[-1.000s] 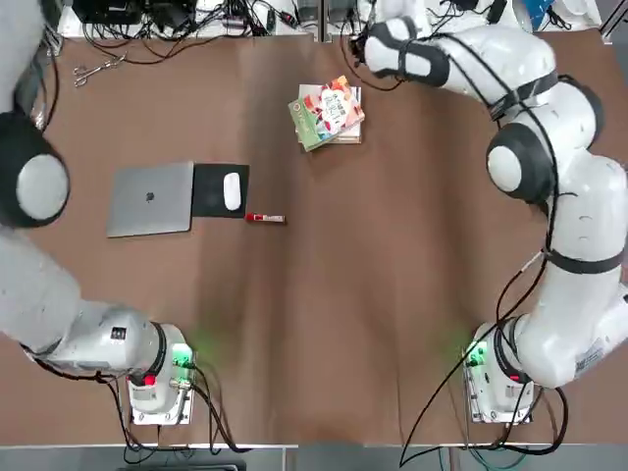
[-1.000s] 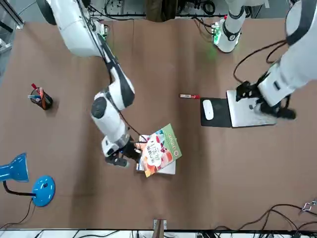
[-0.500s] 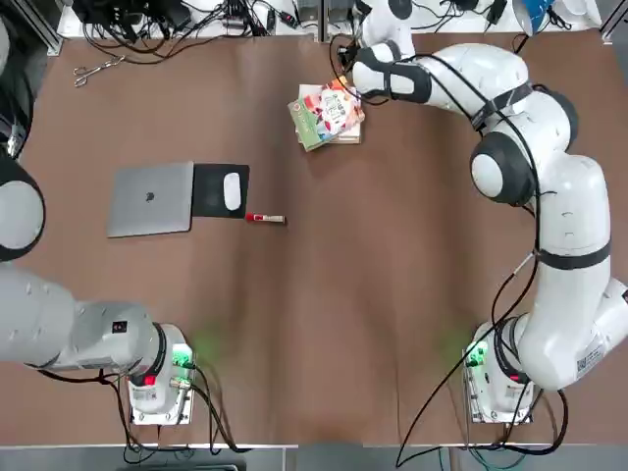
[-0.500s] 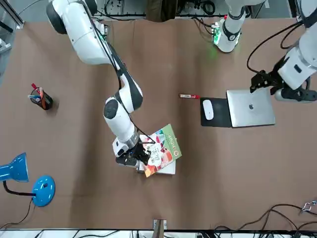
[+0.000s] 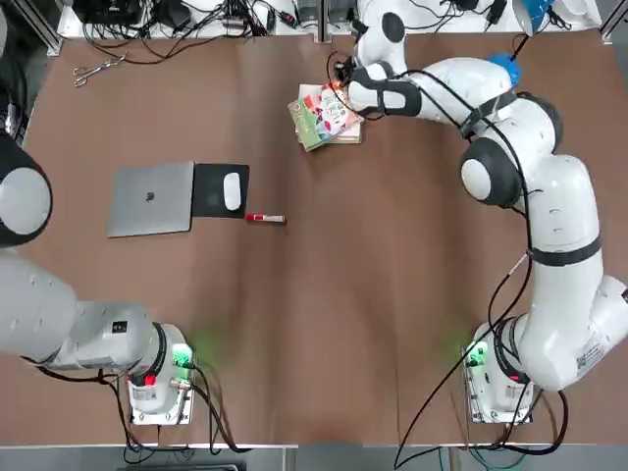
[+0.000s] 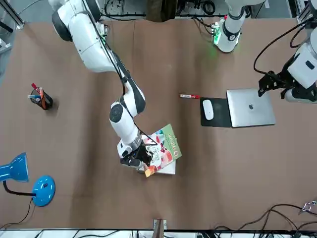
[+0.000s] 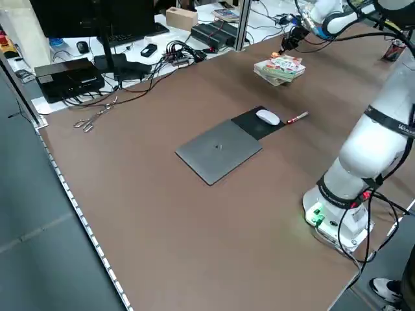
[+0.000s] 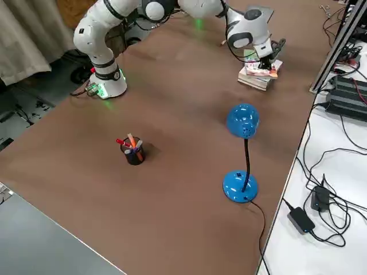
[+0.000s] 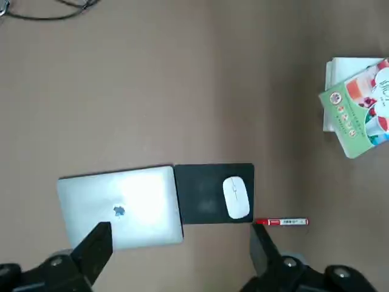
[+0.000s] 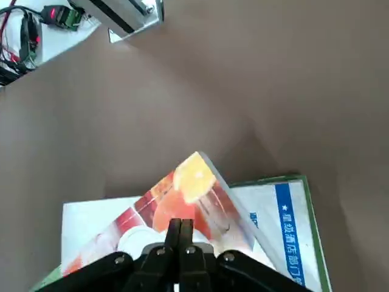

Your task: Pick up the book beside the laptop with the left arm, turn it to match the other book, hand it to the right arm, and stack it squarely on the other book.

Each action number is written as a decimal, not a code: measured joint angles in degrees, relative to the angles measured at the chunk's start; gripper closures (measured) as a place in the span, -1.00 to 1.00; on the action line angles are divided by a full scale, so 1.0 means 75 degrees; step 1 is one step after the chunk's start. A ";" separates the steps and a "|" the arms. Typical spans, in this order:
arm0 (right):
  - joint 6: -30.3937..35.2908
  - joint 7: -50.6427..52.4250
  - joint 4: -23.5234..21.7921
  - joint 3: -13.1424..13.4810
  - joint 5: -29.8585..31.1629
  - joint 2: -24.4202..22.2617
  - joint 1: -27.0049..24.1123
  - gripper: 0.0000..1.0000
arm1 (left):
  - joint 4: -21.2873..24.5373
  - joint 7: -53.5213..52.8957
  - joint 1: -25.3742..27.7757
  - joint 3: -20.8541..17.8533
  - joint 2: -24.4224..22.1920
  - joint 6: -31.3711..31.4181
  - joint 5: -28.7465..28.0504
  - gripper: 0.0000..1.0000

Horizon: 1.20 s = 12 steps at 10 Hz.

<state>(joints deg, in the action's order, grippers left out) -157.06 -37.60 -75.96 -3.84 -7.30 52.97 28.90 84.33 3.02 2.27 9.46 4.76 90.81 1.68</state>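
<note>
While the colourful book (image 9: 358, 112) lies crookedly across the white book (image 10: 267, 204) near the table's (image 5: 324, 324) far edge, the right gripper (image 6: 147, 161), closed, is over it; nudging could slide it off. We see the left gripper (image 9: 182, 243), wide and empty, now farther toward the table's left edge.

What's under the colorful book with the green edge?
Under the colorful book, a white-covered book with blue lettering sticks out, turned a different way. The middle of its cover is hidden, so I can't tell what is printed there.
</note>
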 joint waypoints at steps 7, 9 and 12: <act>-0.0037 -0.0006 0.0070 -0.0001 0.0000 0.0056 0.0203 0.94 | 0.0632 0.0419 0.0002 0.0105 -0.0048 0.0298 -0.0029 -0.99; -0.0037 -0.0006 0.0069 0.0000 0.0000 0.0104 0.0260 0.92 | 0.0797 0.0465 0.0002 0.0141 -0.0166 0.0322 -0.0355 -1.00; -0.0041 -0.0007 0.0070 0.0015 -0.0003 0.0135 0.0260 0.90 | 0.0808 0.0467 0.0002 0.0205 -0.0191 0.0339 -0.0452 -1.00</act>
<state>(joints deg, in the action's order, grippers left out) -157.36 -37.65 -75.43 -3.73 -7.33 53.98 30.85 90.39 6.52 2.28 11.00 3.32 93.35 -1.71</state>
